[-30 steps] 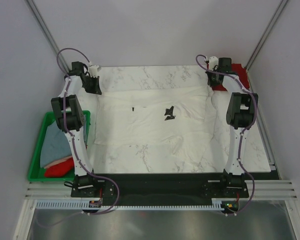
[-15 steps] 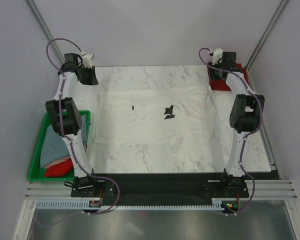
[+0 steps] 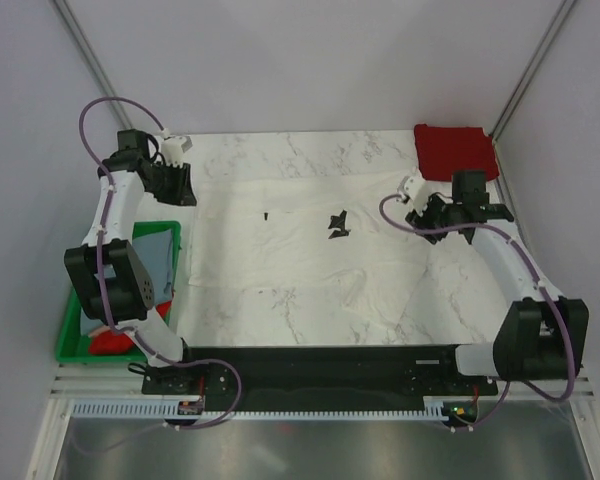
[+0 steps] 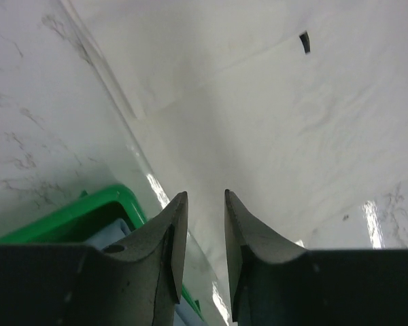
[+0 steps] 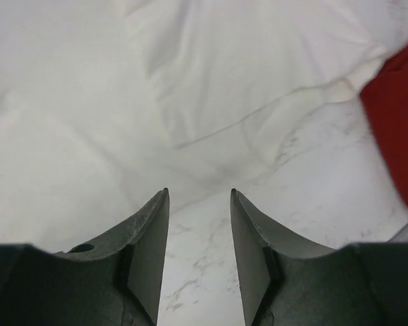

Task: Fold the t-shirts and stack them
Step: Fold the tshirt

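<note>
Since the left fingers and right fingers are parted and empty, the white shirt should be pinched at both side edges and folded evenly.

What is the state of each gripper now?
Left gripper: open, holding nothing.
Right gripper: open, holding nothing.

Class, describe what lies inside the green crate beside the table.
A grey-blue shirt and a bright red shirt show inside the crate. The left arm covers the middle, hiding anything else.
</note>
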Controlling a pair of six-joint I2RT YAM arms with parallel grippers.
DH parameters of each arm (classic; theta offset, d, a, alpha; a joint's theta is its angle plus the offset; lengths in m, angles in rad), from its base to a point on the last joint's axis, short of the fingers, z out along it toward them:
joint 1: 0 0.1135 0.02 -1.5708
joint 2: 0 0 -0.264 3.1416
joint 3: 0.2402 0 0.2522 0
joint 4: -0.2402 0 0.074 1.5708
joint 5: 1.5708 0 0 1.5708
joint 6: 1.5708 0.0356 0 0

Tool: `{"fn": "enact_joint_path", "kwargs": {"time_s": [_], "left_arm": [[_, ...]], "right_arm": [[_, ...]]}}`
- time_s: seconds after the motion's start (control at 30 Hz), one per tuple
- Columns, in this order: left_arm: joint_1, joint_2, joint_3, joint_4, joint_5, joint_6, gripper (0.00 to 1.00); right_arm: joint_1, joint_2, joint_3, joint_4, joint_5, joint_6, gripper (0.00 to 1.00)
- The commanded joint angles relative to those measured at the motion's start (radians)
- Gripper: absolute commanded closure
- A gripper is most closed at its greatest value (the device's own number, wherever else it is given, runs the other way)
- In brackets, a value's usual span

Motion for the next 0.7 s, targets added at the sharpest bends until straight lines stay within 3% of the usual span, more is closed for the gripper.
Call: {"fn": "enact_joint_path", "kwargs": {"time_s": [0.0, 0.2, 0.37, 0.67], "left_arm": [[-0.006, -0.104, -0.095, -0.075, 0.023, 0.087, 0.65], [-0.02, -0.191, -0.265, -0.089, -0.039, 0.141, 0.65], [-0.02, -0.199, -0.291, -0.103, -0.033, 0.095, 0.65], [-0.021, -0.187, -0.278, -0.117, -0.043, 0.058, 0.65]], "right_arm": [[0.03, -0.166, -0.153, -0.182, -0.108, -0.353, 0.52], [0.141, -0.387, -0.401, -0.308, -0.129, -0.599, 0.54], [0.271, -0.522, -0.576, -0.269, -0.129, -0.681, 0.56], [0.376, -0.441, -0.597, -0.243, -0.126, -0.676, 0.59]]}}
